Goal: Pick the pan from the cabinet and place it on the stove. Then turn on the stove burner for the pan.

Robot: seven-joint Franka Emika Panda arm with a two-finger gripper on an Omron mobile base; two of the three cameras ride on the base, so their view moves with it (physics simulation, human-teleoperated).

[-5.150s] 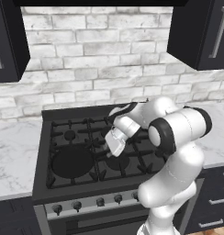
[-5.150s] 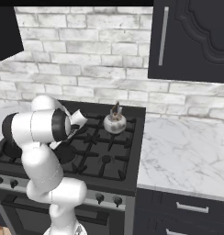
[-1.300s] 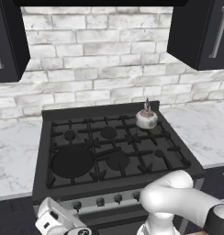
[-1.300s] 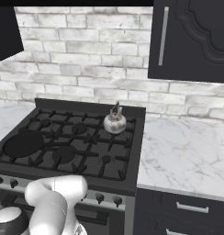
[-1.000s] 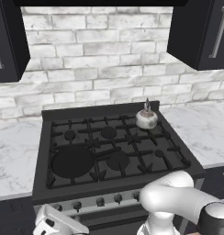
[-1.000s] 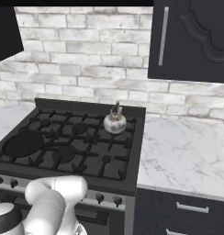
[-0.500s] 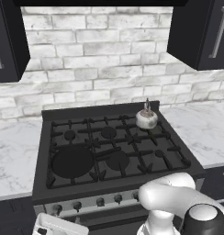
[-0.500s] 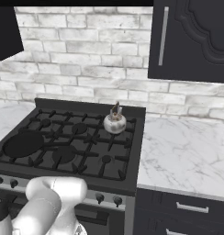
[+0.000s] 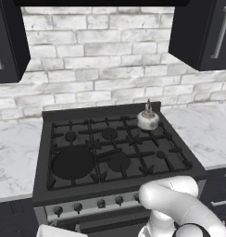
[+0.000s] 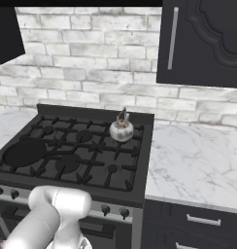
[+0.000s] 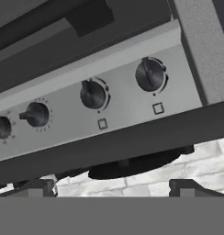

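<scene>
The black pan lies flat on the front left burner of the stove; the right base view has the pan on the stove too. My gripper is low in front of the range, open, its fingertips far apart with nothing between them. The hand view is rolled upside down: the silver knob panel fills it, with a round knob and another close ahead, and the pan's dark edge past the stove lip. The cabinet hangs shut at the upper right.
A small silver kettle stands on the back right burner. A row of knobs runs along the stove front. White marble counters flank the range, and dark drawers sit under the right one. My white arm bends down before the stove.
The arm has left the stove top and swung down in front of the range. Over the last second the hand sank lower toward the knob panel. The pan and kettle have not moved.
</scene>
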